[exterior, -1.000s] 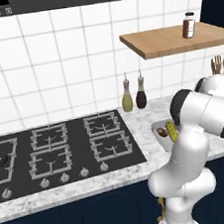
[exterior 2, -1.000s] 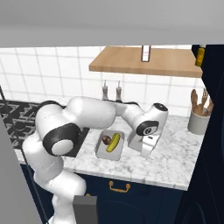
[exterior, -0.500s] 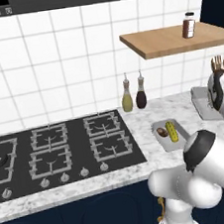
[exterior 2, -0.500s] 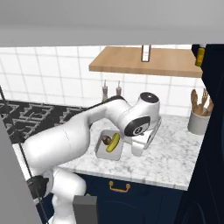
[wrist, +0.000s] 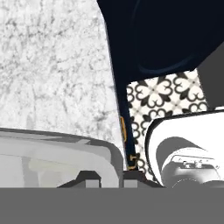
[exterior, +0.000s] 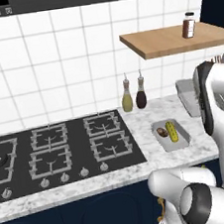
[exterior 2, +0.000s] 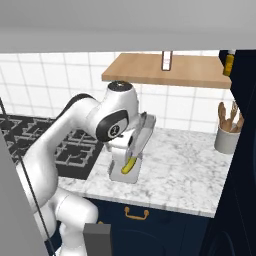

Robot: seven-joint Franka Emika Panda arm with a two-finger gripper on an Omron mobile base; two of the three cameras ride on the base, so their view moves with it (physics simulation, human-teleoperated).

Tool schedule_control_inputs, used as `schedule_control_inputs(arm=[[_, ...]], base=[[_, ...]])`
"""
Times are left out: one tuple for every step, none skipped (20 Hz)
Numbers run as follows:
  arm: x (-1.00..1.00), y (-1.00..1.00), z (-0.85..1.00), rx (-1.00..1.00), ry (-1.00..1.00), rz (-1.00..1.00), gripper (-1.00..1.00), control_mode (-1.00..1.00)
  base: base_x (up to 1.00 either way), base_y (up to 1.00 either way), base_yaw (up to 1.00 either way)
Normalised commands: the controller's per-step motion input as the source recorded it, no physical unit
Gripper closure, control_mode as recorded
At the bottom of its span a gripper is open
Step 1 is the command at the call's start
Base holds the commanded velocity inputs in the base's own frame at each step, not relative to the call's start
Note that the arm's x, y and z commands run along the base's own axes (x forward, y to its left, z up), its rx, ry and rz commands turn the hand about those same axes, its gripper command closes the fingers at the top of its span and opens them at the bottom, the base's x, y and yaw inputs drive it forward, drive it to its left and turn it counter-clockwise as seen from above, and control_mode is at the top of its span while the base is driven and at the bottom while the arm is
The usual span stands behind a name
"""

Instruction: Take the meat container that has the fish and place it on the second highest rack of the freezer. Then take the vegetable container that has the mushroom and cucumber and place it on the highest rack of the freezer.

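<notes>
My gripper point(wrist: 109, 177) is shut on the rim of the grey meat container point(exterior 2: 142, 131), which hangs tilted above the counter. The same container point(exterior: 186, 97) shows beside my forearm, and its curved wall point(wrist: 57, 151) lies close before the fingertips. The fish is hidden inside it. Below stands the vegetable container point(exterior: 171, 135) on the marble counter point(exterior 2: 185, 170), with the dark brown mushroom point(exterior: 161, 132) and the yellow-green cucumber point(exterior: 172, 131) in it. The cucumber point(exterior 2: 129, 165) peeks out under the lifted container. The freezer and its racks are out of view.
A black hob point(exterior: 59, 151) fills the counter's left. Two bottles point(exterior: 133, 94) stand against the tiled wall. A wooden shelf point(exterior 2: 170, 72) with a jar hangs overhead. A utensil pot point(exterior 2: 227, 137) sits at the far right, by a tall navy cabinet point(exterior 2: 242, 165).
The arm has swung up and back from the counter right of the vegetable container, and the meat container has risen with the gripper and now hangs tilted above it.
</notes>
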Motion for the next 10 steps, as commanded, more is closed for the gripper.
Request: schedule_control_inputs(arm=[[-0.16,1.0,0.66,-0.07,0.13,0.17,1.0,-1.0],[-0.18,1.0,0.57,-0.06,0.15,0.19,1.0,-1.0],[-0.19,1.0,0.44,-0.06,0.18,0.24,1.0,-1.0],[-0.21,1.0,0.32,-0.05,0.2,0.28,1.0,-1.0],[-0.25,1.0,0.27,-0.05,0.21,0.29,1.0,-1.0],[-0.29,1.0,0.25,-0.04,0.2,0.3,1.0,-1.0],[-0.37,1.0,0.24,-0.04,0.18,0.3,1.0,-1.0],[-0.44,1.0,0.22,-0.03,0.16,0.3,1.0,-1.0],[-0.5,1.0,0.21,-0.02,0.13,0.31,1.0,-1.0],[-0.49,1.0,0.22,-0.01,0.12,0.31,1.0,-1.0]], base=[[0.0,0.0,0.0],[0.0,0.0,0.0],[0.0,0.0,0.0],[0.0,0.0,0.0],[0.0,0.0,0.0],[0.0,0.0,0.0],[0.0,0.0,0.0],[0.0,0.0,0.0],[0.0,0.0,0.0],[0.0,0.0,0.0]])
